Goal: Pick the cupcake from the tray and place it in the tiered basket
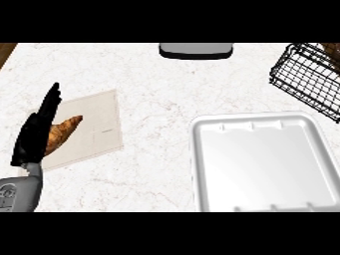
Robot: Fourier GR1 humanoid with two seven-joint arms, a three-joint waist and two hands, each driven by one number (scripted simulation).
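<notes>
While I was looking down at the counter (pixel 165 99), the white tray (pixel 268 164) sat bare and I couldn't spot a cupcake anywhere, maybe already up in the wire tiered basket (pixel 316 82) at the top right, hard to tell. My left robot hand (pixel 36 129) rested with straight fingers beside a croissant (pixel 64 130) on its napkin (pixel 91 127); the right one wasn't showing. My worry was grabbing the croissant by mistake.

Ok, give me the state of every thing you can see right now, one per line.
left hand: open, fingers straight, resting at the view's left
tray: nothing on it
tiered basket: at the right edge, contents hard to tell
croissant: on the beige mat, partly behind the hand
right hand: not in view
</notes>
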